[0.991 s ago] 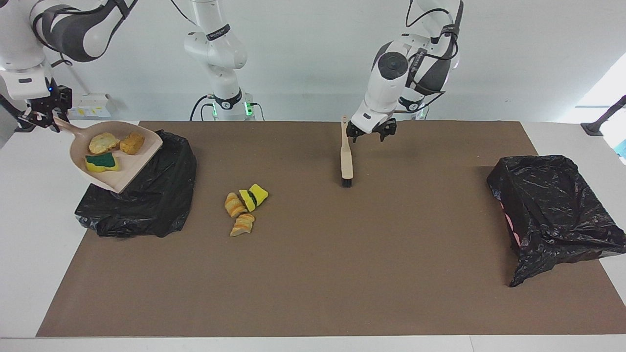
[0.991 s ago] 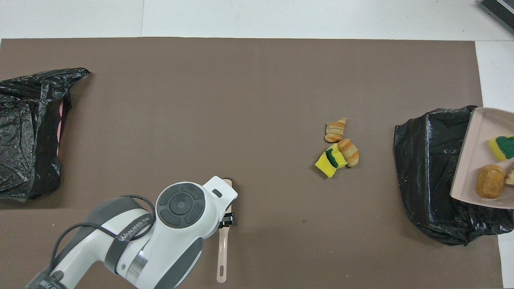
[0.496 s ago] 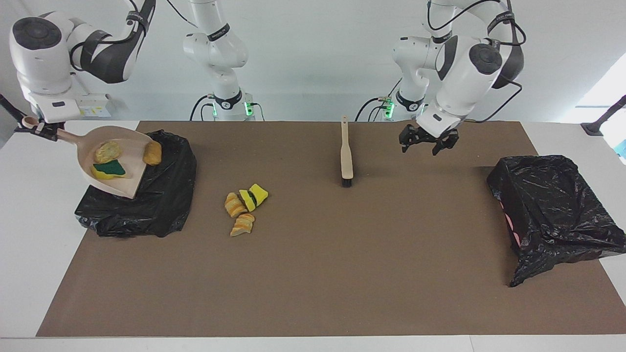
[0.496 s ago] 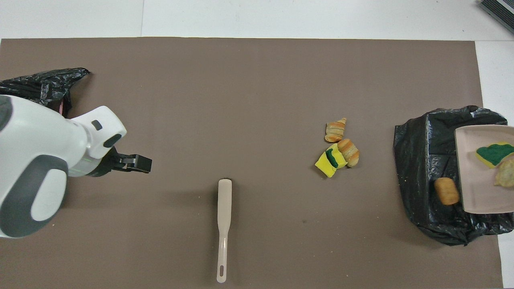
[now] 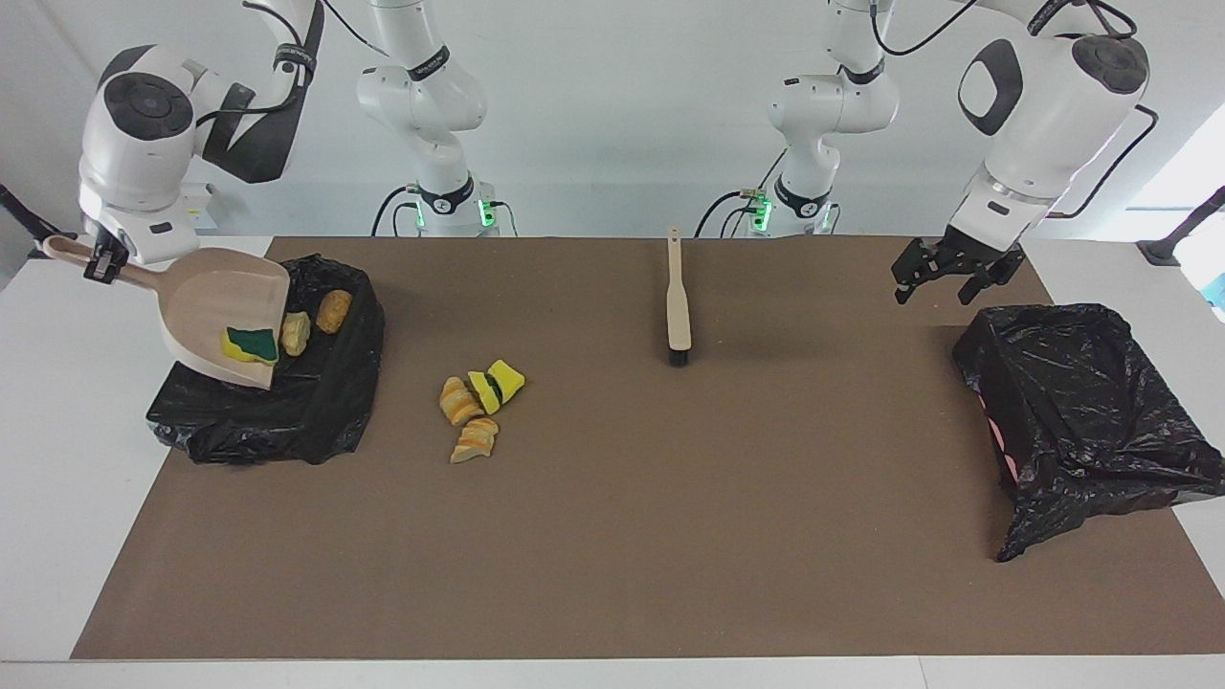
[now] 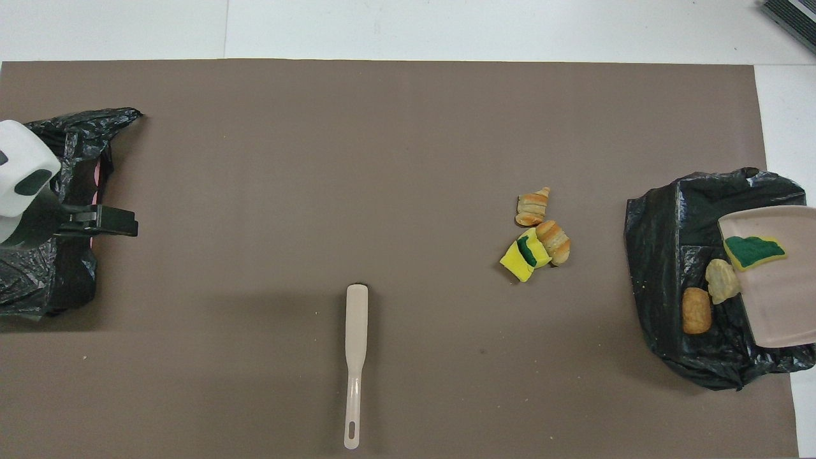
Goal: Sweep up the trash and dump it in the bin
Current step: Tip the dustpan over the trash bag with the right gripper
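The right end effector (image 5: 99,260) is clamped on the handle of the beige dustpan (image 5: 215,311), holding it tilted steeply over the black-lined bin (image 5: 316,402) at the right arm's end of the bench (image 5: 612,536). A yellow-and-green sponge scrap (image 5: 250,344) sits at the pan's lower lip. A pale yellow scrap (image 5: 295,332) is just off that lip, and an orange-tan scrap (image 5: 333,310) lies beside it on the black liner inside the bin. In the overhead view the same three show as the green-faced piece (image 6: 754,251) on the pan, the pale piece (image 6: 721,281) at its edge and the tan piece (image 6: 695,310) on the liner.

The left end effector (image 5: 957,273) hangs in the air with its fingers spread wide and nothing between them, over the brown mat just beside the second black-lined bin (image 5: 1081,411) at the left arm's end.

On the mat between the two bins, nearer the right arm's bin, a loose cluster of scraps (image 5: 478,407) lies on the bench: yellow-with-green pieces touching an orange-striped one, with another orange-striped piece just beside them, farther from the robots. The beige hand brush (image 5: 678,301) lies flat near the middle of the mat, handle toward the robots and black bristles away from them, well apart from both end effectors.
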Action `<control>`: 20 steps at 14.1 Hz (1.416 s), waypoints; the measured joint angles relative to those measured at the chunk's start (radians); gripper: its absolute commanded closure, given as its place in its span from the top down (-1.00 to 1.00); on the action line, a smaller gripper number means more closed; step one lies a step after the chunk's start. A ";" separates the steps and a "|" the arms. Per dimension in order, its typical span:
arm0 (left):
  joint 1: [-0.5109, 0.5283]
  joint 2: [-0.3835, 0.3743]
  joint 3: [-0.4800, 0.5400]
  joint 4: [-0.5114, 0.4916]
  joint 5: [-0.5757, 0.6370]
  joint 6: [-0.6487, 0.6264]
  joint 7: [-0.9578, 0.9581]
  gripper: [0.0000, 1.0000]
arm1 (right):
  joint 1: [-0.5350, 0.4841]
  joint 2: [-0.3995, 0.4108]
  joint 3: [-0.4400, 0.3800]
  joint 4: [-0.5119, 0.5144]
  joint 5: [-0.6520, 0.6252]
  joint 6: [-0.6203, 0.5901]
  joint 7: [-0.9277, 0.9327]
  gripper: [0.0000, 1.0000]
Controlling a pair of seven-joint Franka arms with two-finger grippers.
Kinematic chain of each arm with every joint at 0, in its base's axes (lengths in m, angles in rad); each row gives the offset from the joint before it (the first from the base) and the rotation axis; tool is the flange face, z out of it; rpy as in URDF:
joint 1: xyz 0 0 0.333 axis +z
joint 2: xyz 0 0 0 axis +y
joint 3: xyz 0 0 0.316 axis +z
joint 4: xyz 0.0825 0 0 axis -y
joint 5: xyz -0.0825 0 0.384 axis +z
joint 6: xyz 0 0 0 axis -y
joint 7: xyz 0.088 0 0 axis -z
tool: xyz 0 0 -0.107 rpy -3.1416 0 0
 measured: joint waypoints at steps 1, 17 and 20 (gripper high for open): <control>0.002 0.000 0.000 0.031 0.001 -0.028 0.000 1.00 | 0.023 0.000 0.000 0.000 -0.031 -0.022 0.000 -1.00; 0.000 0.030 -0.019 0.186 0.031 -0.202 0.032 1.00 | 0.324 -0.036 0.004 0.008 -0.242 -0.416 0.181 -1.00; 0.000 0.032 -0.022 0.186 0.031 -0.210 0.033 1.00 | 0.317 -0.040 -0.002 0.009 -0.242 -0.416 0.182 -1.00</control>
